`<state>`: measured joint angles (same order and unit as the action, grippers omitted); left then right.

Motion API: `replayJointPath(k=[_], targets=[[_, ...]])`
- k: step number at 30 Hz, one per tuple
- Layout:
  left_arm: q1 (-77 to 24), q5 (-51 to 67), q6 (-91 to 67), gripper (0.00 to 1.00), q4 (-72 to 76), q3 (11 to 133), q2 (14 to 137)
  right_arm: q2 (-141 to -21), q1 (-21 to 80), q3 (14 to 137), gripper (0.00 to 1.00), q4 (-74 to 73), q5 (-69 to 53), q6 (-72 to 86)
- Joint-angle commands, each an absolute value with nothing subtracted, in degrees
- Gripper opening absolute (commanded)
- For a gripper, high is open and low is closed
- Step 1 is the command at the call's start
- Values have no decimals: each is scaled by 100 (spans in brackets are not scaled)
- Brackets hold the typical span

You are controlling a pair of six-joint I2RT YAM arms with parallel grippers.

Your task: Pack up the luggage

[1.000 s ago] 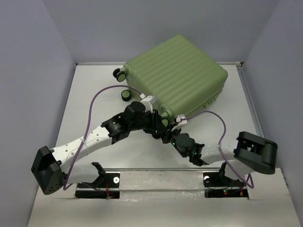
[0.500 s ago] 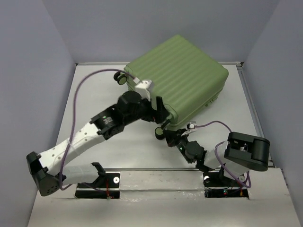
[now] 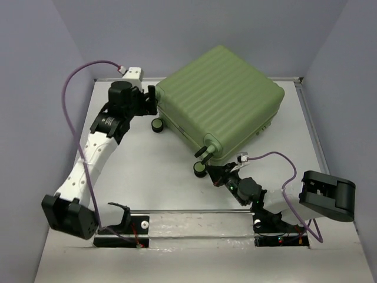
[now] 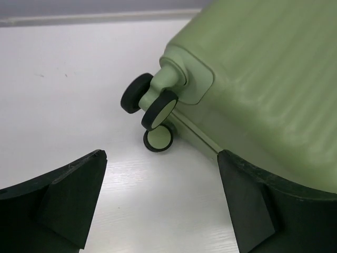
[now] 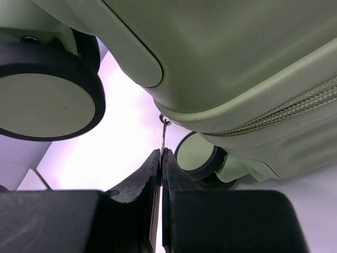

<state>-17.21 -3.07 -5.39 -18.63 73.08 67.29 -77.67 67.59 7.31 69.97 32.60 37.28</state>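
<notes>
While the large light-green ribbed hard-shell suitcase lies flat with its shell closed toward the far right of the white table, your two arms work opposite corners of it. Your right gripper is at the near corner. Its jaws are pressed together on the thin metal zipper pull, which hangs from the seam just beside the near black-and-green caster wheels. That pinch suggests you are on the zip, drawing the slider along the woven zipper band to seal the case. The band that shows looks closed, though you cannot tell how much of the run is left.

Your left gripper stands at the far-left corner with its jaws spread wide and nothing between them. It faces the far caster wheels and the shell corner but touches neither. Placed there, it looks ready to brace or clamp that corner, so the case does not slide or turn across the smooth table when the right arm tugs.

Packing appears nearly done, with only the fastening left. The pull tab is slim and held at the very fingertips, so pull along the seam, or it may slip free.
</notes>
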Motion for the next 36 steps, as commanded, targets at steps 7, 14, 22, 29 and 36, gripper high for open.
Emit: replayJointPath(k=[7,14,22,29,36], targets=[[-1451,316,905,99,-1451,7866,8058,-7418,7058,923,7,7585,2198,3507],[-1222,527,1116,99,-1415,8165,8648,-7523,7058,905,7,7804,2066,3577],[-1204,756,1327,99,-1450,8586,9307,-7488,7058,897,7,7787,1969,3577],[-1195,914,1354,91,-1512,9035,9782,-7445,7058,791,7,7822,1995,3647],[-1195,1046,1152,6,-1310,8659,9835,-7172,7058,703,7,7550,2153,3612]])
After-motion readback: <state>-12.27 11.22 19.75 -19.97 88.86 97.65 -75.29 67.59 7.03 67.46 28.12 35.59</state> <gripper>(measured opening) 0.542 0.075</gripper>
